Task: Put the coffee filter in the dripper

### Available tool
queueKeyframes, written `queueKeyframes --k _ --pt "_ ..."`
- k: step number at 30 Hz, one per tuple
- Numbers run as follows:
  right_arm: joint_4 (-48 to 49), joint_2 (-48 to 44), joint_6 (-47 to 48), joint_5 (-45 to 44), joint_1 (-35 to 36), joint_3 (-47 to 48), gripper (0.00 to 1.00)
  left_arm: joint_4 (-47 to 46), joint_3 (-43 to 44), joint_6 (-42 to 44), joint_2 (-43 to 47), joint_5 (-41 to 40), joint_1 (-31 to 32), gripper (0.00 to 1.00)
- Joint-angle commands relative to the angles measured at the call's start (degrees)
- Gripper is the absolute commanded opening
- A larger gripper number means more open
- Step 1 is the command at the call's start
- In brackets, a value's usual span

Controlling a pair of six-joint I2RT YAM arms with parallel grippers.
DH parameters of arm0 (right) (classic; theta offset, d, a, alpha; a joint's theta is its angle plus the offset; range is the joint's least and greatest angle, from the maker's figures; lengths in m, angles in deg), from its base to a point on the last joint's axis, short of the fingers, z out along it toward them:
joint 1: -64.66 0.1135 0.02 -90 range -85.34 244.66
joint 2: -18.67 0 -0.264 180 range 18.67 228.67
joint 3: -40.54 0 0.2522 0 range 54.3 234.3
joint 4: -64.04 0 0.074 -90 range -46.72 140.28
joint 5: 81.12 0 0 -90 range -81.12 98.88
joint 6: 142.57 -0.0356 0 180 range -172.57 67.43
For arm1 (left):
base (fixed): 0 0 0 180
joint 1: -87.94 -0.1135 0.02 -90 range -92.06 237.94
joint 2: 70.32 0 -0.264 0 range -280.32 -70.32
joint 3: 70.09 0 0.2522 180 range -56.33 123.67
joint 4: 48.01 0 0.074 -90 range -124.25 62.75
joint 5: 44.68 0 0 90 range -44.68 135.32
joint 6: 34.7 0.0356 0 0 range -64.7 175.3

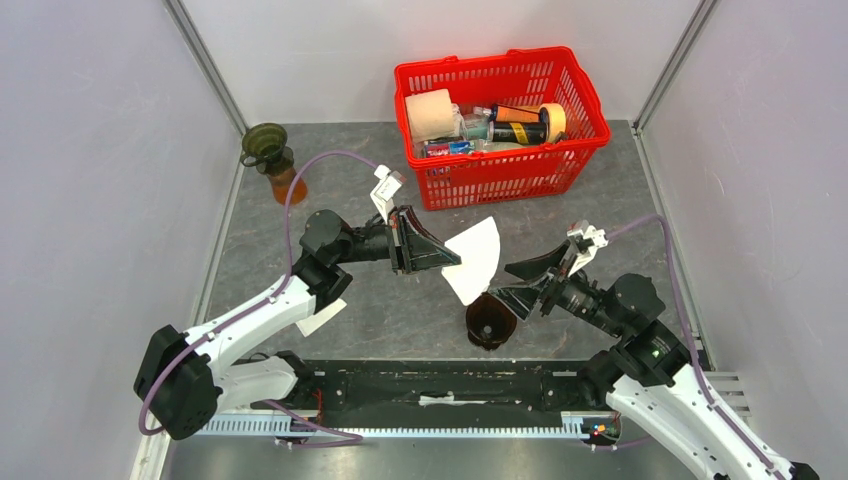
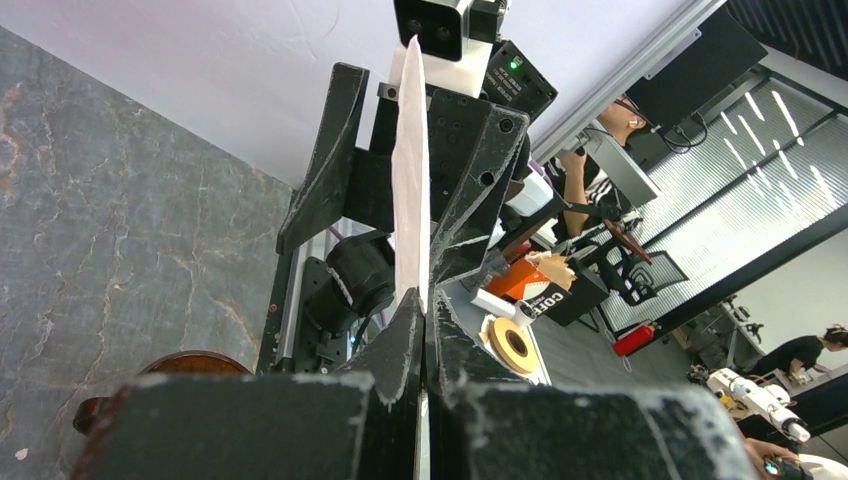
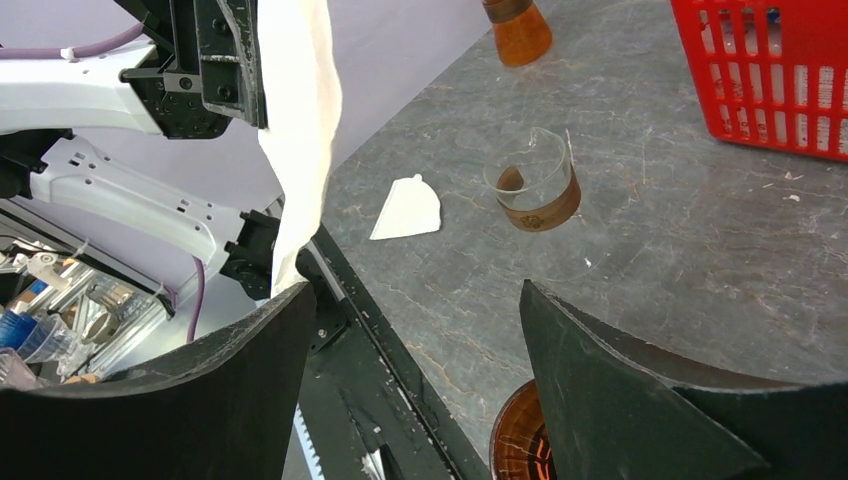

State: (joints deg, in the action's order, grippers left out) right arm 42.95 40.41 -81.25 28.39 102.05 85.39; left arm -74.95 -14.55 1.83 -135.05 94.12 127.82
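A white paper coffee filter (image 1: 478,258) hangs in the air above the table, and my left gripper (image 1: 450,262) is shut on its edge. From the left wrist the filter (image 2: 410,170) shows edge-on, pinched at my left gripper (image 2: 425,298). The brown dripper (image 1: 490,320) stands on the table just below the filter and also shows low in the right wrist view (image 3: 520,440). My right gripper (image 1: 502,282) is open above the dripper, close to the filter's lower corner. In the right wrist view the filter (image 3: 300,120) hangs from my left gripper at the top left.
A red basket (image 1: 575,150) of bottles and rolls stands at the back. A green funnel on an amber bottle (image 1: 275,165) is at the back left. A spare filter (image 3: 408,208) and a glass beaker (image 3: 535,185) sit on the table. The black rail (image 1: 450,385) runs along the near edge.
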Motion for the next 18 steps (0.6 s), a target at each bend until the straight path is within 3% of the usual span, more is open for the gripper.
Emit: queueKeyframes --k 1,18 --pt "2.91 0.52 -0.63 0.78 0.05 1.83 0.83 -1.65 0.7 1.97 0.3 1.58 -0.24 0.02" --pt "-1.1 -1.5 -1.19 -1.15 0.06 2.69 0.84 1.27 0.67 4.43 1.35 -1.66 -0.23 0.02"
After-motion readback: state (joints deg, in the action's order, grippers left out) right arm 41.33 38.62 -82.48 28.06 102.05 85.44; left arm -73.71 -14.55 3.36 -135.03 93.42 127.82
